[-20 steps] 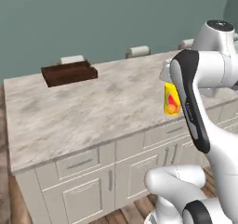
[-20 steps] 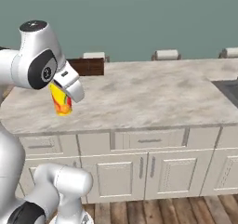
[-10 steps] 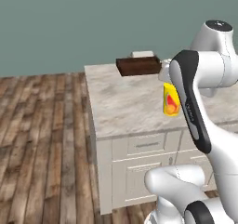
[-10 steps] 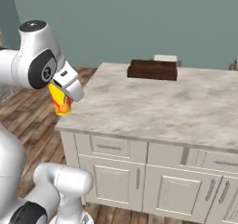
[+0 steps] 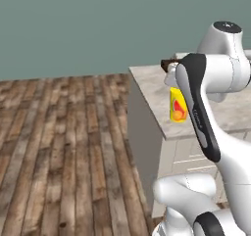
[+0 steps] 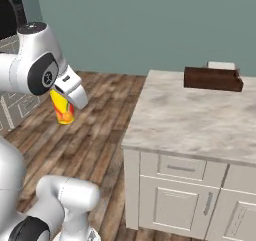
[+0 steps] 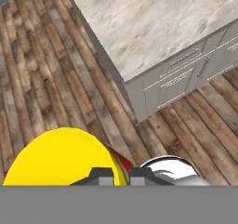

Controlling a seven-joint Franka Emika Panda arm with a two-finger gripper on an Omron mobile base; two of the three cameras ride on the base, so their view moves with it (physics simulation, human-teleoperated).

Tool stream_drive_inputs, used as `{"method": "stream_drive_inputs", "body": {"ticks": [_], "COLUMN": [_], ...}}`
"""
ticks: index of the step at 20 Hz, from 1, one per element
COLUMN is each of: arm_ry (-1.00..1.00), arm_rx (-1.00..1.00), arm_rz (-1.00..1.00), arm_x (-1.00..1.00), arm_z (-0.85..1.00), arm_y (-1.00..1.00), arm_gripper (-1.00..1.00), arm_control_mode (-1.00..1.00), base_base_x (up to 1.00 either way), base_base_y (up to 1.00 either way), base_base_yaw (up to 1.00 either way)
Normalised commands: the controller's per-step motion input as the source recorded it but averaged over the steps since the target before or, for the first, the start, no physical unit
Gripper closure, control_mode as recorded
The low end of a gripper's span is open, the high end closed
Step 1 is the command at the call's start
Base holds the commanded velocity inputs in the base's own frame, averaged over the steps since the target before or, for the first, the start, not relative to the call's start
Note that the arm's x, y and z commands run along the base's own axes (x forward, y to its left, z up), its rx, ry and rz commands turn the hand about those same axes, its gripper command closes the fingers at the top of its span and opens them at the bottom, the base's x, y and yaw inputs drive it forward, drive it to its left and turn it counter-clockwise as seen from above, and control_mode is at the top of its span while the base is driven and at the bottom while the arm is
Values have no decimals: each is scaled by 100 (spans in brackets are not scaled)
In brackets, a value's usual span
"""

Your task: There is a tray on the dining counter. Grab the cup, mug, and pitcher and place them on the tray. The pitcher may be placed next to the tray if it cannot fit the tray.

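The gripper point(image 6: 67, 101) is closed tight on the cup point(image 6: 62, 108), a small yellow tumbler with a red-orange mark, and holds it up in the air over the wooden floor point(image 6: 100, 130), off the near end of the dining counter point(image 6: 195, 120); in the hand view the cup's yellow side point(image 7: 60, 158) sits close against the finger tips. The dark brown tray point(image 6: 212, 78) rests on the far part of the beige marbled top, well apart from the cup; the left base view catches its edge point(image 5: 167, 63) beside the arm.
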Motion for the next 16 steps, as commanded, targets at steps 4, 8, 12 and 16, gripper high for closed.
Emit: {"method": "stream_drive_inputs", "body": {"ticks": [4, 8, 12, 16], "arm_ry": [0, 0, 0, 0], "arm_rx": [0, 0, 0, 0], "arm_rz": [0, 0, 0, 0], "arm_x": [0, 0, 0, 0], "arm_z": [0, 0, 0, 0], "arm_y": [0, 0, 0, 0], "arm_gripper": [100, 100, 100, 100], "arm_control_mode": [100, 100, 100, 100], "base_base_x": [42, 63, 88, 98], "base_base_y": [100, 100, 100, 100], "base_base_yaw": [-2, -9, -12, -12]}}
